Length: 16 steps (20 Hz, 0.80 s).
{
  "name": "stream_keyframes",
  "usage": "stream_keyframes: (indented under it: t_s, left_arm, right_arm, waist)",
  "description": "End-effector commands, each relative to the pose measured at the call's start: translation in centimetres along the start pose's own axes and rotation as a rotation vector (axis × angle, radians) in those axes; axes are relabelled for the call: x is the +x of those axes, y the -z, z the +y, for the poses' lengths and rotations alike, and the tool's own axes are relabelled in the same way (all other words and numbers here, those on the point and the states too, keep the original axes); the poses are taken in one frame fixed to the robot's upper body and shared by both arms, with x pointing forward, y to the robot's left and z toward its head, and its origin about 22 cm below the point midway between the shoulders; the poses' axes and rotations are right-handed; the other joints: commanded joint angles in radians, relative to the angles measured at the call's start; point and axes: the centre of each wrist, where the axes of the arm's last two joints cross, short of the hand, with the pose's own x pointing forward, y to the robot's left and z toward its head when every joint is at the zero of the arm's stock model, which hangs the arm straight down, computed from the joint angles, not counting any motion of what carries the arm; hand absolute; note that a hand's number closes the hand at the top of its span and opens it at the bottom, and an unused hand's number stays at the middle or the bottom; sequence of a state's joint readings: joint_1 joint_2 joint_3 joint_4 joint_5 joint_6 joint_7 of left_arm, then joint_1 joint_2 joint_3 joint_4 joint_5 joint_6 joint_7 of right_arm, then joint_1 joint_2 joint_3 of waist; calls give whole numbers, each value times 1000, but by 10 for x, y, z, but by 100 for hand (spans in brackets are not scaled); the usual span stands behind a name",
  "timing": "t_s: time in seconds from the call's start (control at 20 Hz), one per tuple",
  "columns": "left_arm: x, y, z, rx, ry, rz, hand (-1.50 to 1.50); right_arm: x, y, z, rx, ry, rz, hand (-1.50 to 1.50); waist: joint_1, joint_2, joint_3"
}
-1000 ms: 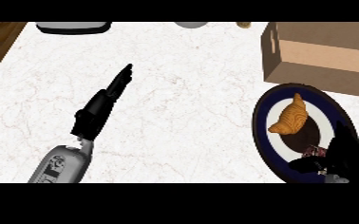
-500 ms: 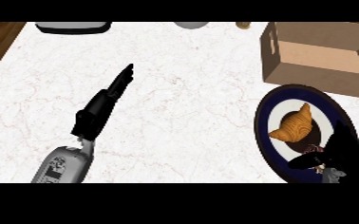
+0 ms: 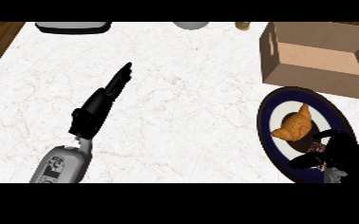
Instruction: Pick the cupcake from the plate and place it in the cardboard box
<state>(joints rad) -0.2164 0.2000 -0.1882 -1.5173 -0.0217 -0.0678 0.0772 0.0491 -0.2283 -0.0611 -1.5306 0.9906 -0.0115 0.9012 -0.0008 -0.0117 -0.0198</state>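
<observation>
Overhead, marble counter [image 3: 189,99], cardboard box [image 3: 308,57] beside plate [image 3: 269,110], left fingers [image 3: 120,78] straight, right fingers [image 3: 338,148] reaching beside cupcake [image 3: 317,147]

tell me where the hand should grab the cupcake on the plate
Probably by its sides, coming from above and from the near right of the plate, where the right hand is. The dark cupcake has the orange pastry close on its far left, so that side is crowded. The hand hides much of the cupcake.
</observation>
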Motion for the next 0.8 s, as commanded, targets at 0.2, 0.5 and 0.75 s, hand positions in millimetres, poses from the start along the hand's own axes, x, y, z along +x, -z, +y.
stream_keyframes:
  t_s: [0.2,0.5,0.75]
  left_arm:
    - [-11,-2,5,-9,-5,-2,0]
    - [1,6,-17,-45,-6,-19,0]
    - [-2,-3,-3,-19,-2,12,0]
  right_arm:
    - [1,2,7,-116,-90,-26,150]
    - [35,-21,-17,24,-274,-864,150]
    - [33,15,-63,-184,-256,-1043,150]
  waist:
    - [-1,12,20]
    - [41,16,22]
    - [14,12,21]
